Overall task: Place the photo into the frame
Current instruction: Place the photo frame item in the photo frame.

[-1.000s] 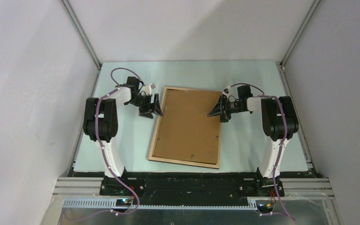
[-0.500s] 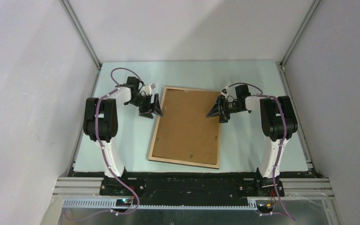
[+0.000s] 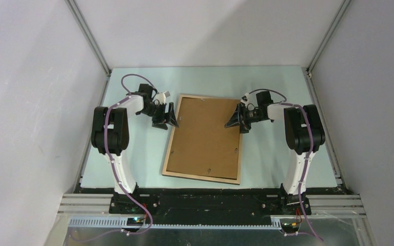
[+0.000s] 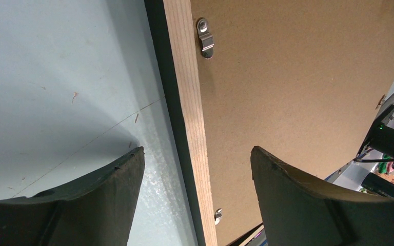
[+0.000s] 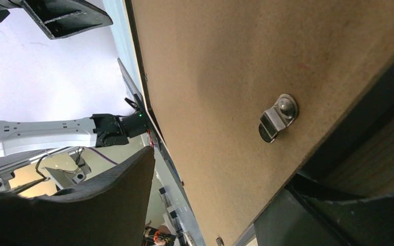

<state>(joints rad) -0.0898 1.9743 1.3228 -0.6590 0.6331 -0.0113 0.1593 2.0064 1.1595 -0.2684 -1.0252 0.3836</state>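
the frame [image 4: 191, 113] lies face down mid-counter [image 3: 143, 154], brown backing board [image 3: 205, 138] in it; no photo shows. the left gripper [image 3: 165, 121] and right gripper [image 3: 237, 121] straddle its side rails at the far end, jaws wide, clamping nothing. it is probably stiff and light with a breakable pane, so take it by the wooden rails.

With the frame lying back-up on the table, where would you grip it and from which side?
Probably the long left wooden rail of the frame, from above: it is a narrow ridge, with bare table outside and flat backing board inside. The open left gripper straddles it.
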